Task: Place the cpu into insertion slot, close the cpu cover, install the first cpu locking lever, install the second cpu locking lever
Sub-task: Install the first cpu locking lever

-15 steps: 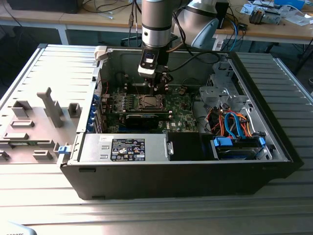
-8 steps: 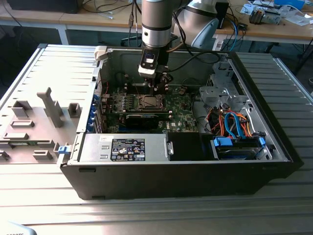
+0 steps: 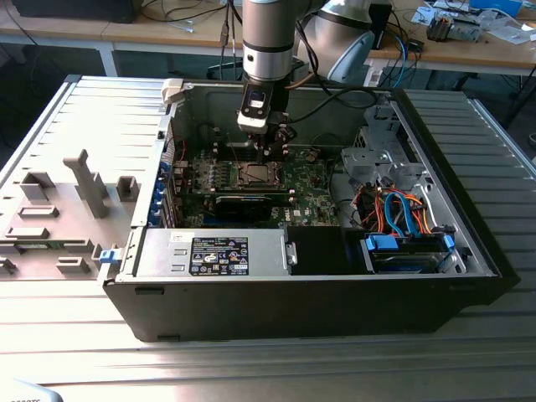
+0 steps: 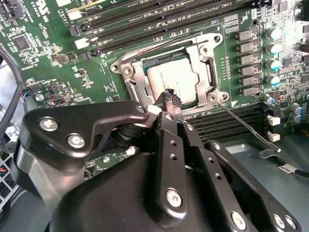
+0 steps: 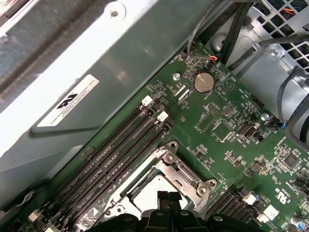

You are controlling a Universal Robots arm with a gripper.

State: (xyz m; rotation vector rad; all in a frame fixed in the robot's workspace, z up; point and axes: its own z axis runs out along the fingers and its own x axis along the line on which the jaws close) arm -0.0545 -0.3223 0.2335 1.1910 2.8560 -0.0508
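The cpu (image 4: 175,79) lies flat in the insertion slot (image 3: 255,174). The cpu cover (image 4: 205,60) is folded down around it, and the chip's grey top shows through the window. The fingertips (image 4: 169,96) of the gripper (image 4: 170,98) are pressed together with nothing seen between them. They sit at the frame's edge, just off the chip's corner; whether they touch the metal cannot be told.

One thin locking lever (image 4: 248,126) sticks out at an angle from a corner of the socket, across the memory slots (image 4: 231,123) and apart from the fingers.

In the exterior view the arm (image 3: 268,42) stands upright with the tool pointing straight down. Its tip is at the socket's far edge, over the middle of the green board (image 3: 311,188) inside the open computer case (image 3: 293,310).
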